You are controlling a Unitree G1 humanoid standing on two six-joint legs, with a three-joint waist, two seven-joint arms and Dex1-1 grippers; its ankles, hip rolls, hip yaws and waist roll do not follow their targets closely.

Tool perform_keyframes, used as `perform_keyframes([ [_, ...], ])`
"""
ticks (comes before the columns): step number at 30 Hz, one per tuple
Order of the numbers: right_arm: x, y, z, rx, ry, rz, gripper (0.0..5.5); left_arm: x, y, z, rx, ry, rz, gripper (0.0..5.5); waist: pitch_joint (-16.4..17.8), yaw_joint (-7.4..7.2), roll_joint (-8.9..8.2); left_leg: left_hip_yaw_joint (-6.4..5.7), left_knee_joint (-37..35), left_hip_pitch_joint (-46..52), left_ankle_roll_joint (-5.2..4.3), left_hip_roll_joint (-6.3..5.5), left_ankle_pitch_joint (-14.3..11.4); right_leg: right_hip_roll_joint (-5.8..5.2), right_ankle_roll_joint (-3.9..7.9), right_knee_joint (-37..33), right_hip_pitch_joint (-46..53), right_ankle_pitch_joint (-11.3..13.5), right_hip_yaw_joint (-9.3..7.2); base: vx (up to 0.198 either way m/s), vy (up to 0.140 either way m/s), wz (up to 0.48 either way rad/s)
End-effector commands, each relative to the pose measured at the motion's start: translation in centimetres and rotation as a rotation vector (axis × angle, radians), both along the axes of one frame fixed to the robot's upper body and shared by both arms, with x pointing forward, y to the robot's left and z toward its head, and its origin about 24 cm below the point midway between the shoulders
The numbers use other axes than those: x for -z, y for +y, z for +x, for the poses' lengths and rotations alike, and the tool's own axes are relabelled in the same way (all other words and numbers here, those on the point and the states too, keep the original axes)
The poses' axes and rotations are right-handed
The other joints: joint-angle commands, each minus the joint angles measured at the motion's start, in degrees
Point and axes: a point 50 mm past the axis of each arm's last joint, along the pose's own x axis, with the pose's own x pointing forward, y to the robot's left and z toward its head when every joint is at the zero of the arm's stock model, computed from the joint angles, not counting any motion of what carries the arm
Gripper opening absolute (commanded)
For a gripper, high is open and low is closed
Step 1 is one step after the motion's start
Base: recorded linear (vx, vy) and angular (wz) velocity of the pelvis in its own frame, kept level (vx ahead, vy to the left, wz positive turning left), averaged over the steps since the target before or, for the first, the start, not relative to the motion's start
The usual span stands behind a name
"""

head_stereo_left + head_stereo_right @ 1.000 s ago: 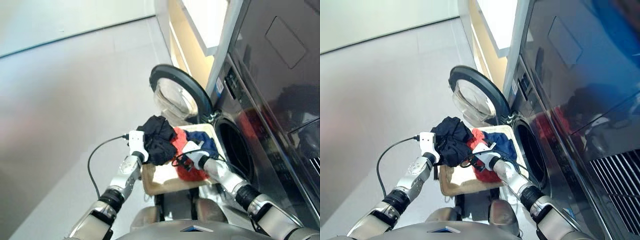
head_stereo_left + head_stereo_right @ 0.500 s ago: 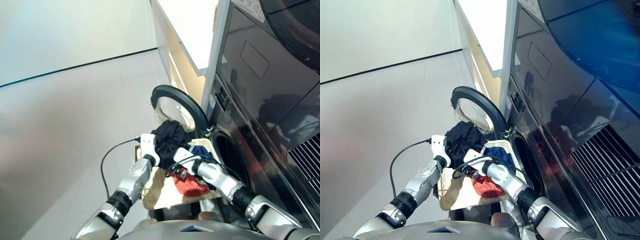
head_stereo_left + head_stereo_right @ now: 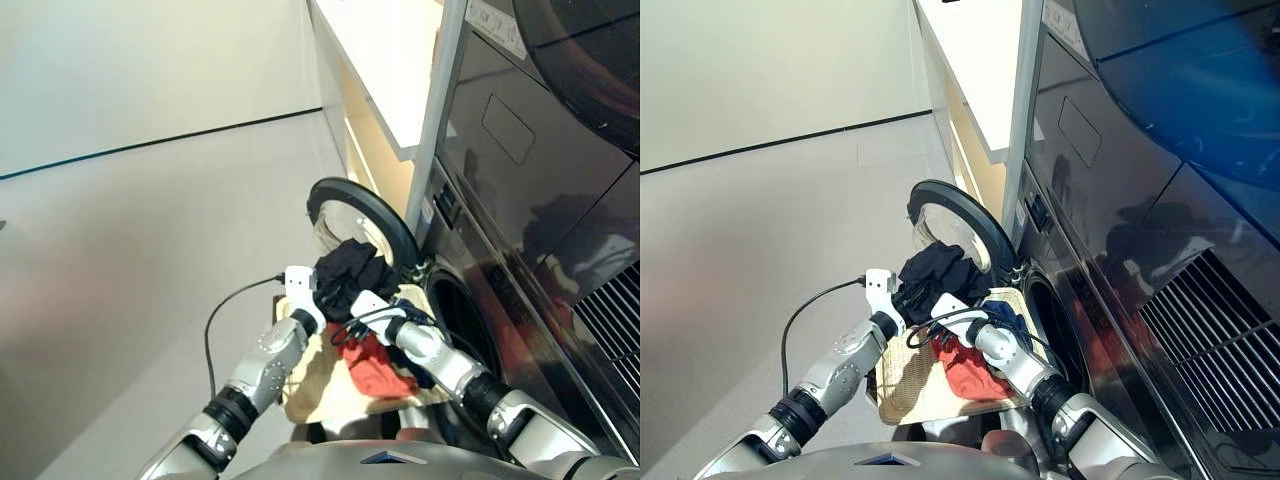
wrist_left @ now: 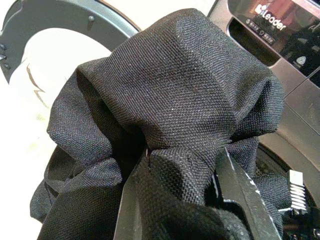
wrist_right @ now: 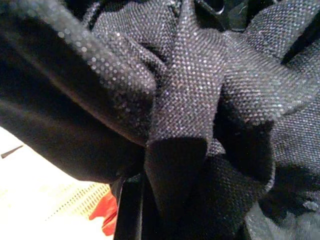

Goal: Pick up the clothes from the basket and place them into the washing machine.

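You have one black garment [image 3: 350, 272], a coarse, visibly woven cloth bunched into a rounded lump with deep folds, lifted above the basket [image 3: 308, 378] and level with the washing machine's [image 3: 520, 300] open porthole. Your left pincer [image 4: 182, 192] is clamped on it: a fold of the black weave is pinched between its two dark fingers [image 4: 235, 182]. Your right pincer [image 3: 358, 305] is pressed into the same bundle from the machine's side, and a strip of the cloth runs between its fingers, so it grips the garment too.

Two more garments lie in the basket: an orange-red one [image 3: 378, 367], crumpled and soft, under your right forearm, and a navy blue one [image 3: 1012, 316], mostly hidden behind that arm near the machine. The basket is a shallow, cream woven tray with low sides.

The round door [image 3: 352, 210], black-rimmed with bulging clear glass, stands swung open just behind the black bundle. The machine's front is dark, glossy and reflective.
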Motion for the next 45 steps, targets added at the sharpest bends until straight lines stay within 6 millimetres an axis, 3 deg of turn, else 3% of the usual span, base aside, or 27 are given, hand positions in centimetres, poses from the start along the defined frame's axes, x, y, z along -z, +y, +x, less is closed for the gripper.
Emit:
perform_keyframes([
  [1,-1.4,0.3,2.1,0.123,-0.061,0.085,0.0,-3.4,-1.3,0.9,0.077,-0.149,-0.127,2.65,-1.61,0.97,-4.06,1.91,0.74,3.01,0.13,-3.32,-3.0,-2.67,6.58,-0.04,3.49,-6.08,1.38,0.0,0.0,0.0],
  [2,-1.3,0.1,2.0,0.135,-0.059,0.08,0.0,-3.2,-1.0,0.9,0.061,-0.148,-0.118,5.5,-1.58,0.95,-4.09,1.93,0.74,3.02,0.13,-3.34,-3.03,-2.67,6.6,-0.04,3.46,-6.1,1.42,0.0,0.0,0.0],
  [10,0.3,-1.8,1.3,0.283,-0.009,0.072,0.0,-1.0,2.9,1.1,-0.177,-0.049,-0.123,5.5,-1.41,0.98,-4.15,2.1,0.79,3.02,0.21,-3.42,-3.18,-2.7,6.64,-0.04,3.4,-6.12,1.56,0.0,0.0,0.0],
  [13,1.5,-3.2,0.7,0.381,0.03,0.059,0.0,0.1,6.3,1.0,-0.393,-0.004,-0.136,5.5,-0.88,1.18,-4.14,2.14,0.88,2.61,0.21,-3.54,-3.16,-2.76,6.63,-0.04,2.99,-5.96,1.55,0.0,0.0,0.0],
  [17,2.2,-4.9,0.3,0.491,0.061,0.063,0.0,1.4,8.9,0.7,-0.55,0.036,-0.076,5.5,0.6,1.11,-3.86,2.13,1.04,1.03,0.23,-3.74,-2.91,-2.96,6.61,-0.04,1.22,-5.31,1.67,-0.045,0.018,-0.004],
  [22,2.2,-7.5,1.2,0.719,0.064,0.125,0.0,3.4,10.6,0.2,-0.678,0.11,0.041,5.5,4.02,0.88,-3.0,2.07,2.74,-3.95,0.37,-4.35,-2.52,-3.51,6.52,0.52,-3.52,-3.87,1.88,-0.141,0.042,0.001],
  [29,-0.7,-9.1,4.4,0.915,-0.084,0.19,0.0,4.7,9.6,0.8,-0.71,0.18,0.13,5.5,9.63,0.75,-1.94,2.48,8.64,-15.31,0.66,-4.81,-2.63,-4.44,6.16,5.97,-15.05,-2.98,2.94,-0.155,0.047,0.004],
  [31,-1.5,-9.5,5.1,0.974,-0.113,0.225,0.0,4.5,9.4,1.1,-0.715,0.174,0.139,5.5,10.44,0.78,-1.66,2.56,10.04,-17.76,0.74,-4.74,-2.86,-4.53,5.9,8.5,-18.18,-3.62,2.98,-0.146,0.027,-0.088],
  [32,-2.8,-9.3,6.3,1.016,-0.152,0.29,0.0,3.8,8.8,2.0,-0.708,0.15,0.135,5.5,11.99,0.66,-1.27,2.4,11.85,-21.59,0.74,-4.91,-2.95,-4.89,5.65,11.44,-22.62,-4.2,2.83,-0.134,0.008,-0.062],
  [37,-5.5,-9.8,8.1,1.083,-0.238,0.393,0.0,2.9,7.8,2.9,-0.684,0.104,0.122,5.5,12.9,0.57,-0.65,2.27,16.58,-29.82,0.7,-5.43,-3.79,-5.74,5.57,16.63,-31.0,-5.15,2.65,-0.086,0.002,0.121],
  [40,-7.8,-11.3,9.7,1.205,-0.288,0.513,0.0,1.9,7.2,3.5,-0.659,0.054,0.105,5.5,13.28,0.7,0.18,2.37,21.5,-36.7,0.76,-5.4,-5.45,-6.4,5.5,21.18,-37.81,-6.07,3.04,-0.064,0.02,0.206],
  [41,-9.6,-12.0,10.6,1.247,-0.34,0.572,0.0,1.3,7.0,3.7,-0.65,0.028,0.097,5.5,13.3,0.9,0.44,2.37,24.58,-40.57,0.93,-5.22,-6.55,-6.27,5.37,23.46,-41.24,-6.44,3.51,-0.033,0.002,0.217],
  [42,-9.6,-12.0,10.6,1.247,-0.34,0.572,0.0,1.3,7.0,3.7,-0.65,0.028,0.097,5.5,13.11,0.97,0.44,2.39,24.77,-40.86,0.93,-5.2,-6.64,-6.25,5.36,23.58,-41.51,-6.47,3.55,0.0,0.0,0.0],
  [43,-11.5,-12.9,11.3,1.309,-0.397,0.644,0.0,0.9,7.2,3.8,-0.649,0.009,0.097,5.5,13.47,1.22,0.65,2.41,27.46,-44.0,1.22,-4.8,-7.68,-6.07,5.09,26.22,-44.57,-7.51,3.72,0.085,-0.023,0.074],
  [44,-12.7,-13.5,11.7,1.357,-0.425,0.697,0.0,0.9,7.3,3.8,-0.654,0.008,0.097,5.5,13.34,1.57,1.1,1.66,28.7,-44.84,0.96,-4.64,-9.69,-5.88,5.27,28.39,-45.68,-9.81,3.94,0.09,-0.025,0.038],
  [45,-13.7,-14.1,12.0,1.403,-0.449,0.743,0.0,0.8,7.5,3.8,-0.661,0.005,0.098,5.5,13.26,1.62,1.34,1.59,29.67,-46.17,0.97,-4.61,-10.16,-5.98,5.2,29.4,-47.11,-10.24,4.06,0.103,-0.012,0.033],
])
